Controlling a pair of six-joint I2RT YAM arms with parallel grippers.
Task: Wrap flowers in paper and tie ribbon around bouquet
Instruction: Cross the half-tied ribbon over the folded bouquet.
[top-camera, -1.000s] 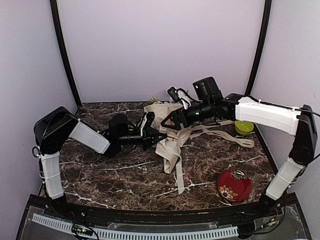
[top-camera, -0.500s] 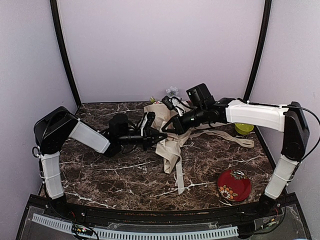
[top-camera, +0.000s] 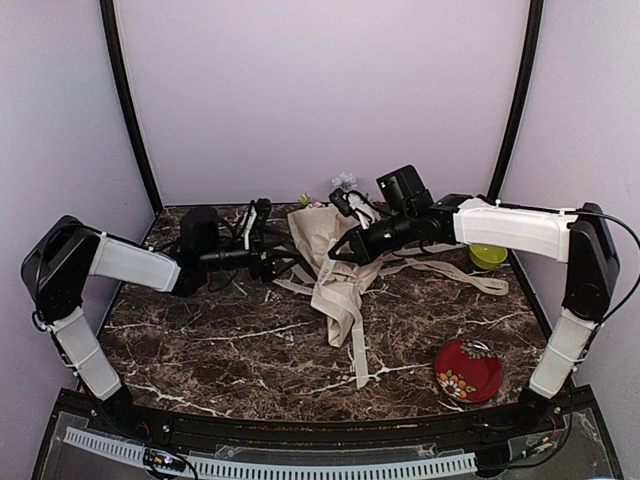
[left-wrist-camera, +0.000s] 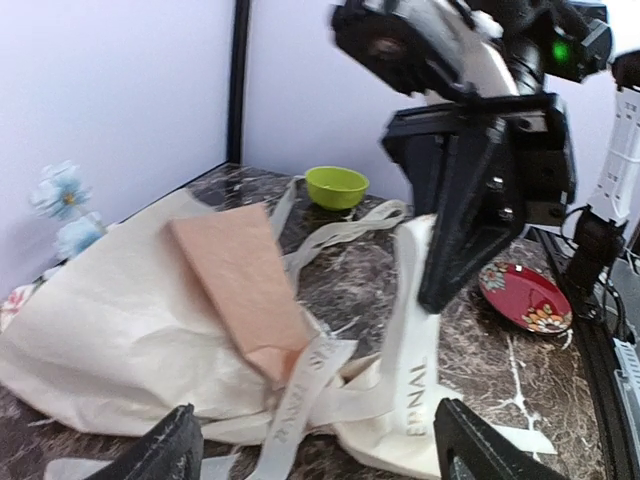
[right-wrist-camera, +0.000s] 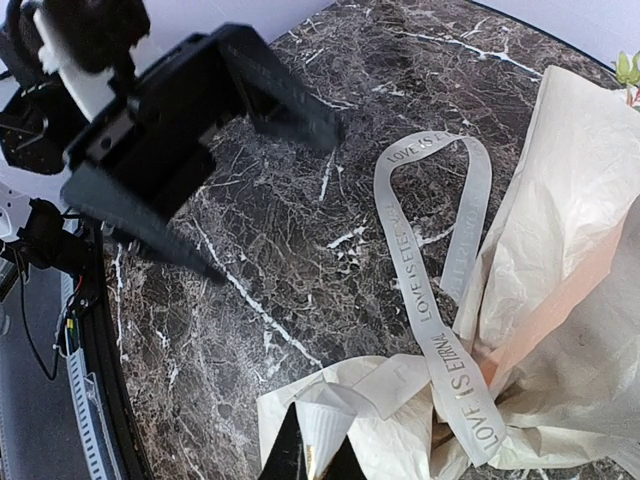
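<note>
Whereas the left gripper (top-camera: 280, 263) sat closed against the bouquet (top-camera: 325, 240) 1 second ago, it now stands drawn back just left of it, fingers spread wide. The right gripper (top-camera: 337, 254), open 1 second ago, is clamped on a raised length of the ribbon (right-wrist-camera: 412, 275). The bouquet lies at the rear centre of the table (top-camera: 220, 340), flowers (left-wrist-camera: 62, 205) toward the back wall. The table is dark marble-patterned. A green bowl (top-camera: 487, 255) and a red plate (top-camera: 467, 371) sit at its right. The walls (top-camera: 320, 90) are lilac.
</note>
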